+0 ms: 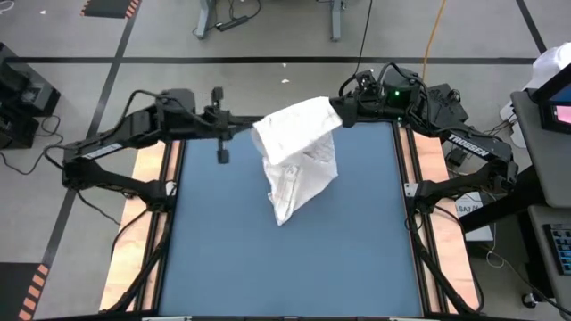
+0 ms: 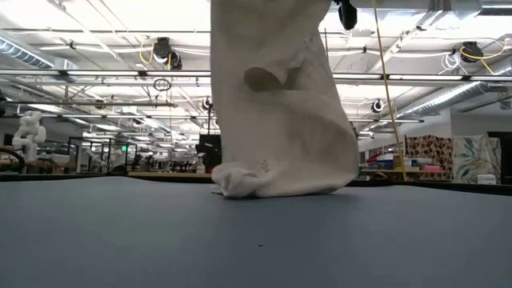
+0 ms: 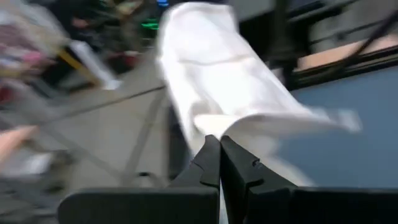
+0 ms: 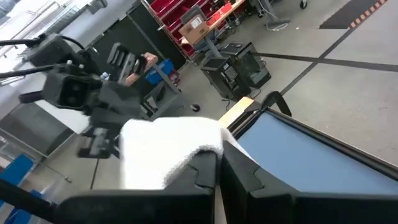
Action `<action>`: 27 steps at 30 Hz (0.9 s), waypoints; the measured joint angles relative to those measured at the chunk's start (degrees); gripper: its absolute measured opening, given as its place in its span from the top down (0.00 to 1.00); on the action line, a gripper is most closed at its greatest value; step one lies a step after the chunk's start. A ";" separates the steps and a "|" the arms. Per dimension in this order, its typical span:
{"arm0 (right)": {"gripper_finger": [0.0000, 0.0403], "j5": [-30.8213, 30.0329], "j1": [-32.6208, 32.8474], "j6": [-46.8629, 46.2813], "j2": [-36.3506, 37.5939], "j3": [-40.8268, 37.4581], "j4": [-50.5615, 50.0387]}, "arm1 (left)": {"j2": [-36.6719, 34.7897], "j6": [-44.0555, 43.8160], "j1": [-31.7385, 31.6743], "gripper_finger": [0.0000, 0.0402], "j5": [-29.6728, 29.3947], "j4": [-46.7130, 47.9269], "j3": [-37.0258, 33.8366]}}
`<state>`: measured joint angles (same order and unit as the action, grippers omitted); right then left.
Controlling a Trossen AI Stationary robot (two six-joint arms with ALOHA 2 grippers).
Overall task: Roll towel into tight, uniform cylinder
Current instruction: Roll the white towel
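Pre-roll step: left gripper [image 3: 219, 144] and right gripper [image 4: 219, 160] jaws clamped on towel [image 1: 294, 156] top edge, hanging to blue surface [image 1: 223, 259]; next probably lay it flat.

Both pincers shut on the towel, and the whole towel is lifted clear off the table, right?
Not quite. Both pincers, left and right, are shut on the towel, but its lower end rests bunched on the blue table; the low view shows it.
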<state>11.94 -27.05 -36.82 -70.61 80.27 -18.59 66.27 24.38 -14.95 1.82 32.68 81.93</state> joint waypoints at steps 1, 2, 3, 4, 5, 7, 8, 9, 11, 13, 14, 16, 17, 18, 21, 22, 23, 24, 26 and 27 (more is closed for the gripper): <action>1.00 -0.11 -0.02 0.00 0.00 0.00 0.04 | -0.14 -1.76 0.03 1.00 2.46 1.21 0.00; 1.00 -0.31 -0.02 0.02 0.00 0.00 0.26 | -0.15 -3.60 0.11 1.00 5.37 2.09 0.00; 1.00 -0.74 -0.02 0.02 0.00 0.00 0.45 | -0.07 -5.29 0.16 1.00 8.45 3.08 0.00; 1.00 -1.39 0.00 0.02 0.00 0.00 0.42 | 0.07 -6.60 0.32 1.00 11.25 4.26 0.00; 1.00 -1.67 0.00 0.09 0.00 0.00 0.41 | 0.50 -7.58 0.50 1.00 13.17 5.16 0.00; 1.00 -1.54 0.01 0.56 0.00 -0.01 0.38 | 1.71 -9.18 1.41 1.00 14.95 6.30 0.02; 1.00 -1.48 0.02 0.95 -0.02 -0.02 0.35 | 2.44 -10.05 1.83 0.99 15.00 7.47 0.02; 1.00 -1.40 0.04 1.38 -0.02 -0.02 0.37 | 3.18 -10.42 2.10 0.98 15.03 8.24 -0.02; 1.00 -1.52 0.31 2.28 -0.02 -0.02 0.39 | 4.30 -10.58 2.57 0.95 15.04 9.35 -0.04; 1.00 -1.90 0.63 3.30 -0.02 -0.02 0.46 | 4.76 -10.56 2.98 0.90 14.99 10.74 -0.04; 1.00 -1.99 0.81 3.80 -0.02 -0.02 0.48 | 4.88 -10.58 3.16 0.87 14.98 11.02 -0.04; 1.00 -1.97 1.15 4.75 -0.02 -0.02 0.48 | 5.01 -10.62 3.20 0.81 14.87 12.83 -0.04; 1.00 -1.94 1.31 5.09 -0.02 -0.02 0.46 | 5.01 -11.03 3.18 0.77 14.72 13.61 -0.04; 1.00 -1.90 1.47 5.48 -0.02 -0.02 0.46 | 5.00 -11.72 3.18 0.74 14.42 14.09 -0.04; 1.00 -1.84 2.14 6.40 -0.02 -0.02 0.51 | 4.04 -13.48 2.93 0.65 9.99 14.12 -0.08; 1.00 -1.84 2.42 6.47 -0.02 -0.02 0.50 | 3.60 -13.27 2.88 0.62 8.10 13.12 -0.09; 1.00 -1.84 2.69 6.45 -0.02 -0.02 0.50 | 3.04 -12.52 2.86 0.60 6.08 10.83 -0.09; 1.00 -1.81 2.97 6.47 -0.02 -0.02 0.50 | 2.59 -11.92 2.83 0.58 4.21 8.02 -0.09; 1.00 -1.75 3.77 6.47 -0.02 -0.02 0.48 | 2.17 -11.58 2.50 0.55 0.68 1.62 -0.07; 1.00 -1.74 4.11 6.47 -0.02 -0.02 0.46 | 2.13 -11.71 2.23 0.54 -0.48 -2.52 -0.07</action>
<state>10.21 -22.94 -30.35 -70.63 80.25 -18.13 68.41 12.67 -12.72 1.34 30.16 81.87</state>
